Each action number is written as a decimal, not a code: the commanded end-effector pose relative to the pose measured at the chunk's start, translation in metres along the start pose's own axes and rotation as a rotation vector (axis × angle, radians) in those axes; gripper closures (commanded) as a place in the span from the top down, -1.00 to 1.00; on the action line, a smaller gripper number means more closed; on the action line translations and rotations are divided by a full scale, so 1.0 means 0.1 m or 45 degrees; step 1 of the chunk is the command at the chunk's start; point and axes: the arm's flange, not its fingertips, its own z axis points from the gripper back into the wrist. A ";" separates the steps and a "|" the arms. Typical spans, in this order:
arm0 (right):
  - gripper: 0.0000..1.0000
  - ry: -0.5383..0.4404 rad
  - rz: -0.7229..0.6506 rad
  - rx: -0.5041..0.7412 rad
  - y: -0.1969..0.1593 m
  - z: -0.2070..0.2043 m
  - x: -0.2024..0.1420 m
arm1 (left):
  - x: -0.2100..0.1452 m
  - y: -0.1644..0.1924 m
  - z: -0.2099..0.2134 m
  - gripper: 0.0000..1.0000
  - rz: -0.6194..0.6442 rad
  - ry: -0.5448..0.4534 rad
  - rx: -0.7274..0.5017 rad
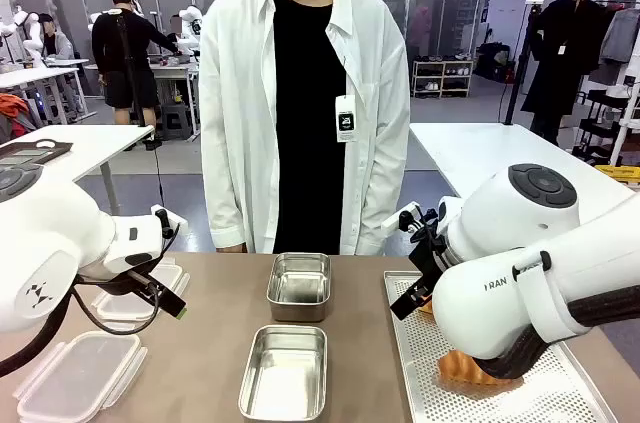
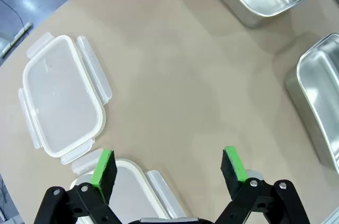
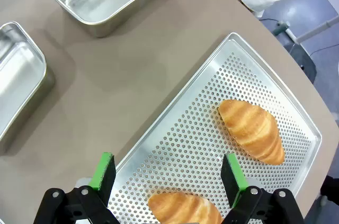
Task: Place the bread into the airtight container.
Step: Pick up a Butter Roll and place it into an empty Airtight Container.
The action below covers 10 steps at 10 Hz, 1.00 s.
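Two golden croissant-shaped breads lie on a perforated metal tray [image 3: 180, 134]: one bread [image 3: 251, 128] near the middle, the other bread [image 3: 183, 208] beneath my right gripper [image 3: 168, 171], which hovers open above the tray. Two open, empty steel containers sit mid-table, one far [image 1: 299, 286] and one near [image 1: 285, 371]. My left gripper [image 2: 168, 166] hangs open over bare table, holding nothing.
Two clear plastic lids with snap flaps lie at the table's left, one [image 2: 61, 94] farther from my left gripper and one [image 2: 132, 197] under it. A person in a white shirt [image 1: 300, 103] stands at the far edge. Bare tabletop [image 1: 205, 363] separates lids and containers.
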 end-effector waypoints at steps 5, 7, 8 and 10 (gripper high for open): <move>1.00 0.000 0.000 0.000 0.00 0.00 0.00 | 0.00 0.00 0.00 1.00 0.000 0.000 0.000; 1.00 0.000 0.000 0.000 0.00 0.00 0.00 | 0.00 0.00 0.00 1.00 0.000 0.000 0.000; 1.00 0.000 0.000 0.000 0.00 0.00 0.00 | 0.00 0.00 0.00 1.00 0.000 0.000 0.000; 1.00 0.000 0.000 0.000 0.00 0.00 0.00 | 0.00 0.00 0.00 1.00 0.000 0.000 0.000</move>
